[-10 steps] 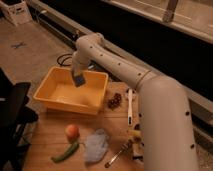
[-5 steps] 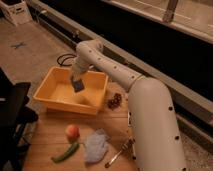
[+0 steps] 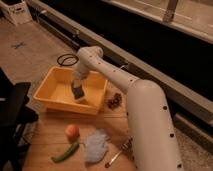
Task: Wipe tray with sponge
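The yellow-orange tray (image 3: 55,102) sits at the far left of the wooden table. My gripper (image 3: 77,90) reaches down into it from the white arm and is shut on the blue-grey sponge (image 3: 78,93). The sponge hangs low over the tray's floor, near the middle; whether it touches the floor I cannot tell.
An orange fruit (image 3: 72,131), a green pepper (image 3: 65,152) and a pale blue cloth (image 3: 95,146) lie on the table in front of the tray. Dark grapes (image 3: 114,101) sit right of the tray, a utensil (image 3: 118,152) by the arm. A black chair (image 3: 12,112) stands at left.
The arm has lowered, carrying the sponge deeper into the tray.
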{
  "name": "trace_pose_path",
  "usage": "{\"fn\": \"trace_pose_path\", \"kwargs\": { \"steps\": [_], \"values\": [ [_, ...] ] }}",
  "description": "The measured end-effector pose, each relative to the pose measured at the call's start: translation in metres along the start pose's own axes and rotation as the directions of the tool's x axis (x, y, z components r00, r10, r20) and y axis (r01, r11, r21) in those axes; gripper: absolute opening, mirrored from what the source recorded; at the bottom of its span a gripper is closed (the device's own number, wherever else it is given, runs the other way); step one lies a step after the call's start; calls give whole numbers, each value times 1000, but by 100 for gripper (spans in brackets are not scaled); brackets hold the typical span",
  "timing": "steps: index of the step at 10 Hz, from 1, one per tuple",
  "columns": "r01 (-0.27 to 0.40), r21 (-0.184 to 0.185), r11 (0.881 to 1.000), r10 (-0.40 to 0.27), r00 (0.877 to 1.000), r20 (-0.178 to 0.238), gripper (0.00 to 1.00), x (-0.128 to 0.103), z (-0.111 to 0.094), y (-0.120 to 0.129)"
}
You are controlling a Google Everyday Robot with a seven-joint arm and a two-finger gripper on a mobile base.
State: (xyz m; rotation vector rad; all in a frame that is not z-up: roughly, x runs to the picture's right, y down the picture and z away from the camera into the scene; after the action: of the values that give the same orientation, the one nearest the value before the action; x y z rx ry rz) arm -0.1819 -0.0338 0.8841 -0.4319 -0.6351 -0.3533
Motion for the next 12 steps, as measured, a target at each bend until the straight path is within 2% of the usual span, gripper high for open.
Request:
{"fn": "trace_pose_path", "kwargs": {
  "steps": [7, 8, 10, 12],
  "values": [
    [-13, -5, 1000, 13, 1000, -4, 0, 2, 0, 3],
    [-36, -14, 999, 35, 999, -13, 0, 5, 0, 12],
    [-84, -8, 996, 84, 996, -42, 0, 19, -6, 20],
    [-113, 7, 994, 113, 991, -67, 0, 33, -3, 10]
  ]
}}
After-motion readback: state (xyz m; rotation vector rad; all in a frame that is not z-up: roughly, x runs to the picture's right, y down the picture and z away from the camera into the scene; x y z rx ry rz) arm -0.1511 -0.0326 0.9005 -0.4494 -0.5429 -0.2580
